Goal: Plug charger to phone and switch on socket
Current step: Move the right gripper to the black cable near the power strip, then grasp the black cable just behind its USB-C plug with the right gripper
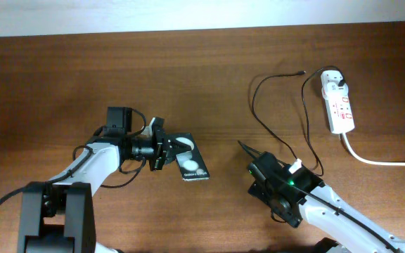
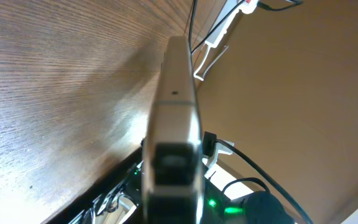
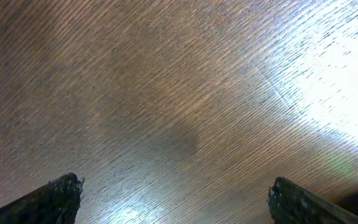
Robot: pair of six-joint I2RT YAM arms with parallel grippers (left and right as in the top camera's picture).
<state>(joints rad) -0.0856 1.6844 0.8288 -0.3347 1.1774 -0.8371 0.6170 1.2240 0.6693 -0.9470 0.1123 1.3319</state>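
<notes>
Near the surface [image 1: 48, 84] middle, the left gripper [image 1: 166, 146] has jaws clamped on the phone [image 1: 193, 160]; the right gripper [image 3: 176, 202] is empty. Its jaws stand wide apart.

Overhead: straight down, far, whole worktop [image 1: 62, 63]. Left wrist: close, rolled sideways, along phone [image 2: 176, 93] edge. Right wrist: very near worktop, shared by all.

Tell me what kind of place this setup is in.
Likely a robotics lab or test bench rather than a home: two white-and-black robot arms stand at a brown wood-grain table, with a white oblong power strip and a small flat black phone set out as test items.
</notes>
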